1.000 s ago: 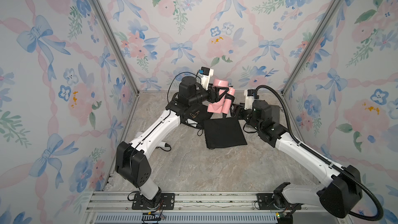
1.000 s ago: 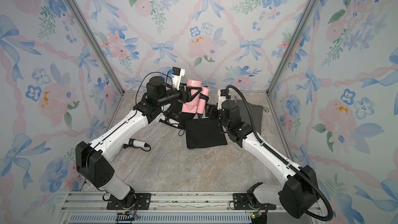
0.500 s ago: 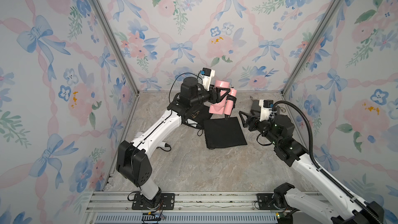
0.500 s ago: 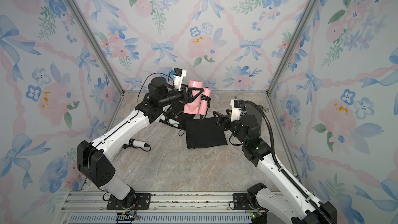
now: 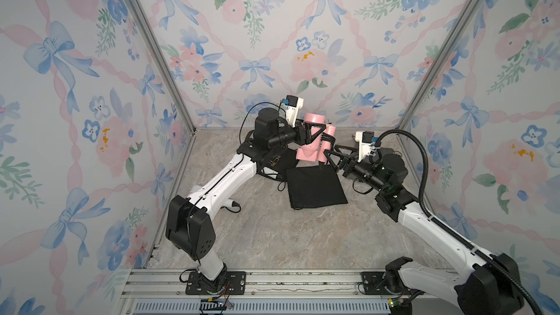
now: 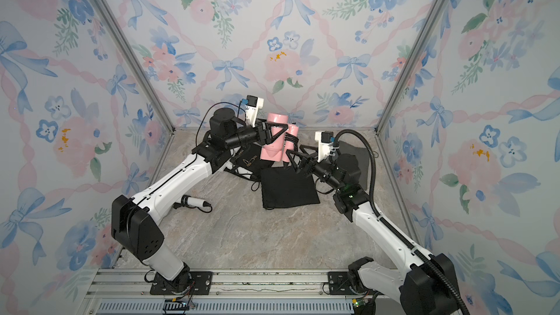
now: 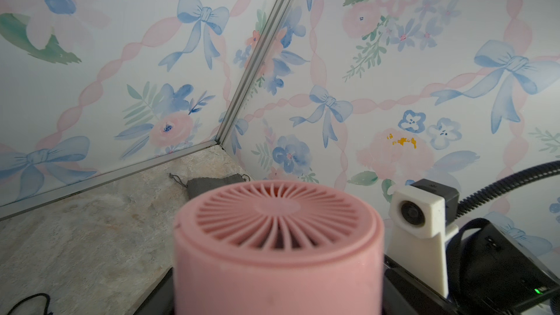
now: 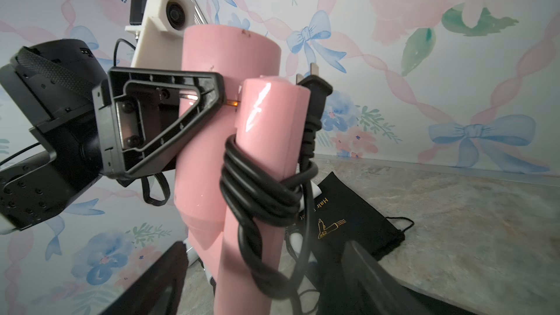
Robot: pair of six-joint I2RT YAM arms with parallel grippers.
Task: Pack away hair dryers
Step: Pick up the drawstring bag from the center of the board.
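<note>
We are holding the pink hair dryer [image 5: 309,151] off the bench [image 5: 272,237], toward 12 o'clock of it in both top views, with the barrel standing nearly upright, vent end up and nozzle end down. Our left jaws are clamping the barrel across its middle, reaching in from 9 o'clock. The left wrist view is showing the slatted vent [image 7: 277,222] close up.

The folded handle [image 8: 266,116] is lying alongside the barrel on its 3 o'clock side. The dark cord [image 8: 257,195] is winding round it in several loops, and the plug [image 8: 316,87] is sticking up beside the handle's top.

Our right jaws are standing wide open and holding nothing. They are sitting at 4 o'clock of the dryer, low by the handle's lower end, with one finger to each side of it in the right wrist view. We cannot tell whether either finger is touching it.

Below the dryer a plain black pouch [image 5: 315,187] is lying flat near the bench's middle. A black pouch with gold print [image 6: 250,162] is lying at 10 o'clock of the plain one, partly under our left arm [image 6: 181,174]. A grey pouch [image 6: 354,150] is lying toward 2 o'clock, behind our right arm [image 6: 342,171]. A white hair dryer [image 6: 194,201] is lying on the bench at 9 o'clock, well apart from the pouches.
</note>
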